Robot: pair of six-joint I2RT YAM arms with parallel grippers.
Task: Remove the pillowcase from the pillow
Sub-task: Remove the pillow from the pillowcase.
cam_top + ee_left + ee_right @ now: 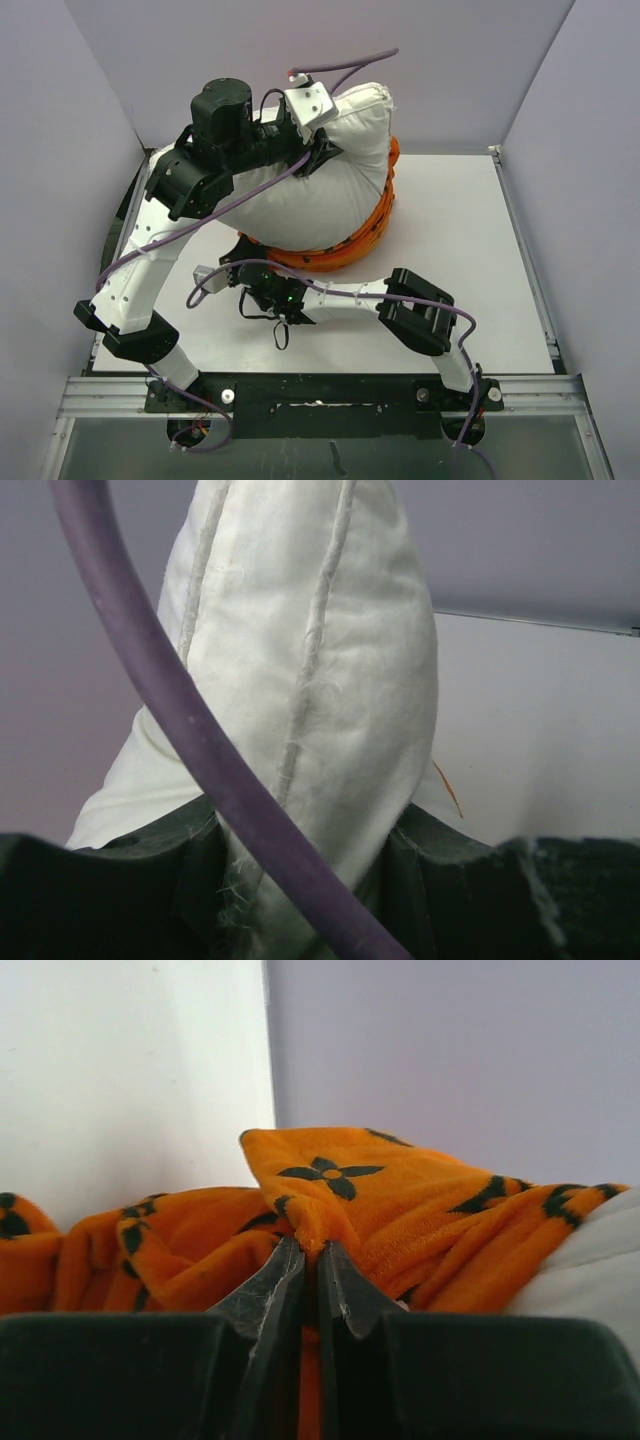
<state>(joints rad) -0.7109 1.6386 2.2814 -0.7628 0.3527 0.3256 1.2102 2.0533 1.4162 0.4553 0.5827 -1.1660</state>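
The white pillow (320, 190) stands lifted above the table, its upper part bare. My left gripper (325, 155) is shut on the pillow's seamed edge (300, 770), squeezing it between both fingers. The orange pillowcase (345, 245) with black motifs is bunched round the pillow's lower end. My right gripper (245, 262) is at the pillowcase's near left edge. In the right wrist view its fingers (275, 1285) are shut on a fold of the orange pillowcase (330, 1185).
A purple cable (190, 730) crosses in front of the left wrist camera. White walls enclose the table (460, 260) at the back and sides. The right arm's forearm (350, 298) lies low across the table's near part.
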